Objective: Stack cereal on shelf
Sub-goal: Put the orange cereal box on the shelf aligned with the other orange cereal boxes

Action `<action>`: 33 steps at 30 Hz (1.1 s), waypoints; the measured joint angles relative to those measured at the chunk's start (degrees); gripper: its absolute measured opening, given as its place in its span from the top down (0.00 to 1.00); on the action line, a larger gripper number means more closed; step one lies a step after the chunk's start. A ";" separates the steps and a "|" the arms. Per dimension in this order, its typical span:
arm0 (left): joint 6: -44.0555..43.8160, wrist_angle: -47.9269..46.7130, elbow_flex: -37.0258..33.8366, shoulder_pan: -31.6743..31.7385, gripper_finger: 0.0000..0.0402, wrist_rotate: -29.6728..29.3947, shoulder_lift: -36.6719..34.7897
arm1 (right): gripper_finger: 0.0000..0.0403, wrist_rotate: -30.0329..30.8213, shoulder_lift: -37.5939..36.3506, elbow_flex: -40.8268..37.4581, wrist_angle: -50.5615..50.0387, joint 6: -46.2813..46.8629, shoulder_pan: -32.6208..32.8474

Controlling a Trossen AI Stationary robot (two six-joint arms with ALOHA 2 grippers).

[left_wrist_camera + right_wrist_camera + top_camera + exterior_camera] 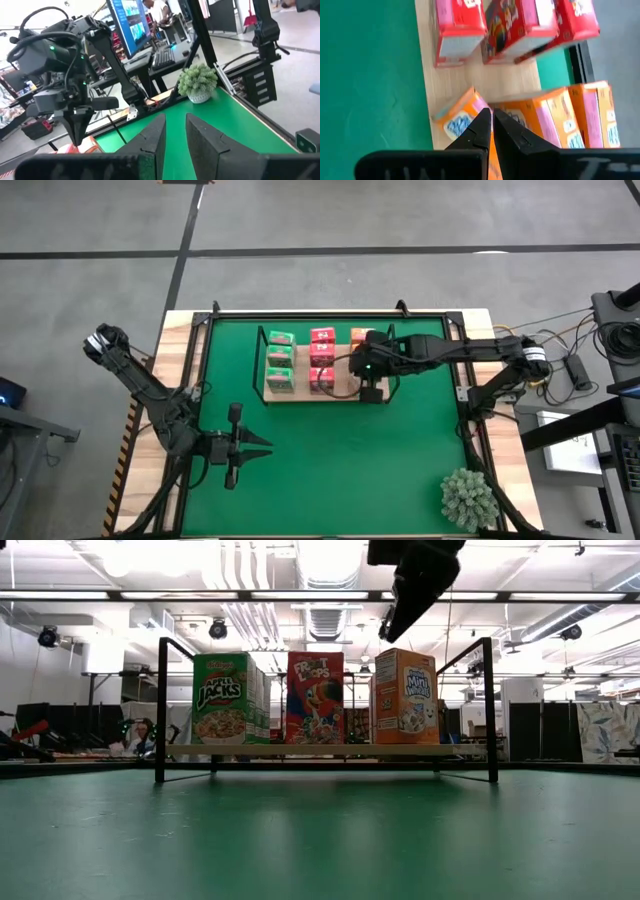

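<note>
The shelf is a light-wood board with black wire ends on the green mat. On it stand three rows of cereal boxes: green, pink-red and orange. My right gripper is shut and slants down just above the near orange box, apart from it in the low view. My left gripper waits open over the mat's near left part.
A spiky grey-green plant stands at the mat's near right corner. The shelf's black wire frames rise at both ends. Bare mat lies between the shelf and the table's near edge.
</note>
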 joint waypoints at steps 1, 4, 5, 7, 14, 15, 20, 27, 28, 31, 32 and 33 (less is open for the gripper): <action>0.07 -0.32 0.18 0.00 0.86 -0.02 0.15 | 0.98 0.00 0.20 0.00 0.65 -0.09 -0.34; 0.07 -0.67 0.64 0.00 0.86 0.00 0.51 | 0.98 -0.26 0.77 -0.02 0.96 -0.13 -1.11; 0.07 -0.69 0.64 0.00 0.86 -0.02 0.51 | 0.98 -0.47 0.86 -0.02 1.00 -0.32 -1.21; 0.04 -0.88 0.62 0.00 0.86 -0.02 0.51 | 0.98 -1.16 1.08 -0.02 1.16 -0.51 -1.33; 0.00 -1.16 0.58 0.00 0.86 -0.03 0.62 | 0.98 -5.84 2.35 -0.56 2.34 -1.58 -1.24; 0.00 -1.16 0.60 0.00 0.86 -0.04 0.62 | 0.98 -5.64 2.45 -0.72 2.48 -1.56 -1.22; -0.02 -1.18 0.60 0.00 0.86 -0.09 0.62 | 0.98 -4.18 2.70 -0.98 3.60 -0.44 -1.72; 0.04 -1.31 0.60 0.00 0.86 -0.11 0.62 | 0.98 1.96 2.66 -1.07 3.04 5.51 -1.81; 0.07 -1.29 0.60 0.00 0.86 -0.11 0.62 | 0.98 1.96 2.66 -1.07 2.73 6.67 -1.77; 0.11 -1.33 0.60 0.00 0.86 -0.11 0.62 | 0.98 1.86 2.64 -1.07 2.47 8.85 -1.45; 0.11 -1.33 0.60 0.00 0.86 -0.11 0.62 | 0.98 1.83 2.61 -1.07 2.45 8.93 -1.28; 0.11 -1.31 0.60 0.00 0.86 -0.11 0.62 | 0.98 1.80 2.53 -0.88 2.25 8.87 -1.14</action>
